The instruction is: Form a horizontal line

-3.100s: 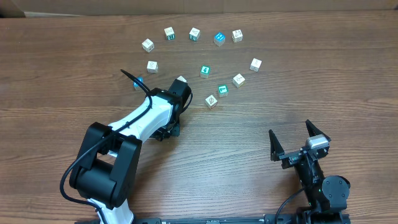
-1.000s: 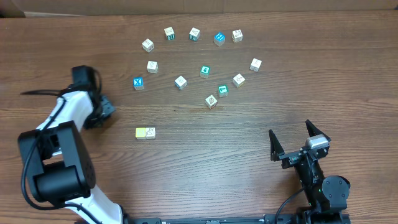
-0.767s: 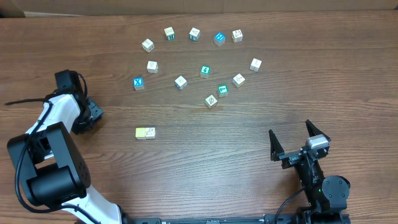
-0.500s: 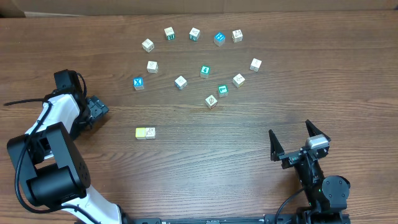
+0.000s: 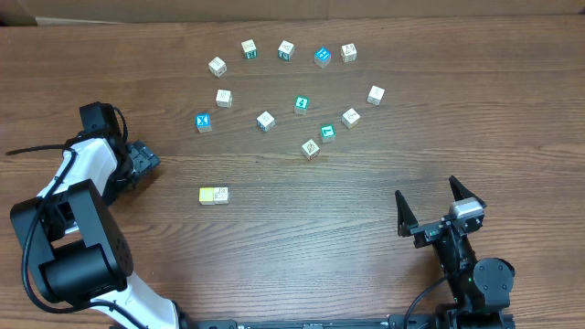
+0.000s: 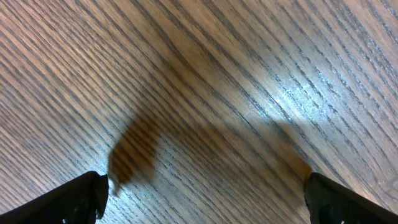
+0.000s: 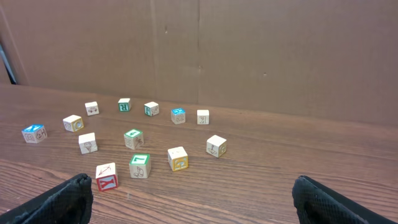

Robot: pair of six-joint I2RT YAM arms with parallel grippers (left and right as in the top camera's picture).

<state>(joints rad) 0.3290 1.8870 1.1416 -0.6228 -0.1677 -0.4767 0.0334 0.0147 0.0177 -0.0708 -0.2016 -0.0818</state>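
Our job is to put the little blocks in one flat row going from side to side. Two are in place: a yellow block (image 5: 207, 195) and a cream block (image 5: 220, 195) sit touching, side by side, on the wooden surface (image 5: 302, 256). We think they are the start of the row, set low down where there is room to add more on the right. All the other blocks (image 5: 301, 104) are spread out above them in a loose bunch, well apart from the pair. Our left gripper (image 5: 144, 158) is off to the left of the pair, and it holds nothing. In its own camera we see only bare wood, with its fingers (image 6: 74, 199) far apart at the two bottom corners, so it is spread wide. That makes sense, because a wide gripper is ready to go down around the next block. The blue block (image 5: 203, 122) with the X is the nearest loose one to it, so we guess it could be a good next pick. Our right gripper (image 5: 431, 206) sits low on the right side, wide and empty too. Its camera looks at the blocks from far away, with a cardboard wall (image 7: 249, 56) behind them. We think it waits there so the two arms do not bump.
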